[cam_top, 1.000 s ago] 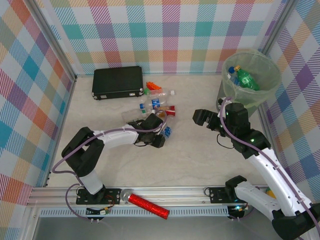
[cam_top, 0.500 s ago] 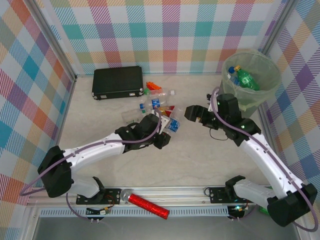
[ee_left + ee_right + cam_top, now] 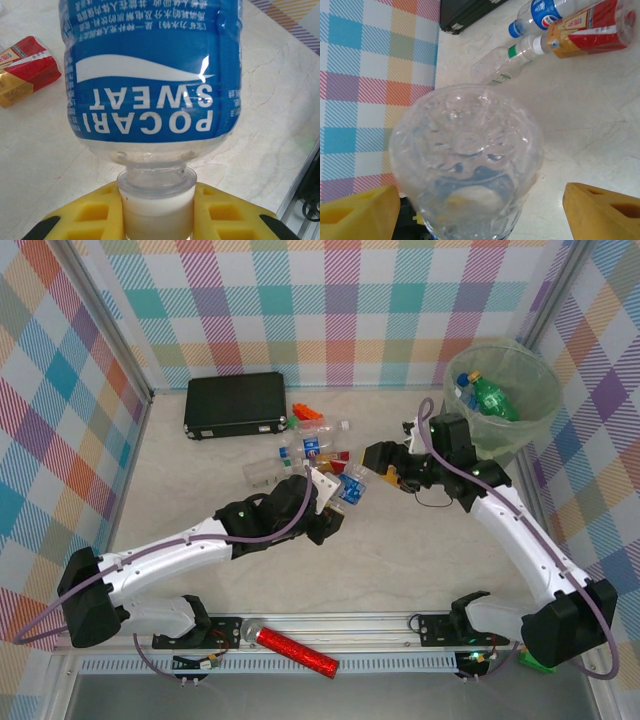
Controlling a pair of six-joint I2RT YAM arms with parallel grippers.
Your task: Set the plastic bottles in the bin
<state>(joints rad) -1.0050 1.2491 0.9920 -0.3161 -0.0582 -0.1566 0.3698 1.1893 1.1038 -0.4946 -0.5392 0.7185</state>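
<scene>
Green-lined bin (image 3: 532, 380) stands far right with a green bottle (image 3: 495, 398) inside. Within the last second my left arm has stretched across and my right arm has swung in to meet it. The Pocari Sweat bottle (image 3: 150, 75) sits between them, near mid-table. The left gripper (image 3: 157, 212) is clamped on its white cap. The right gripper (image 3: 480, 205) is narrowing around the base, a gap showing at one pad. I judge this a handover toward the bin.

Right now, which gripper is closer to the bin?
Right. In the top view the right gripper is just left of the bin. The left gripper, holding the blue-label bottle by its cap, sits farther left, mid-table.
</scene>
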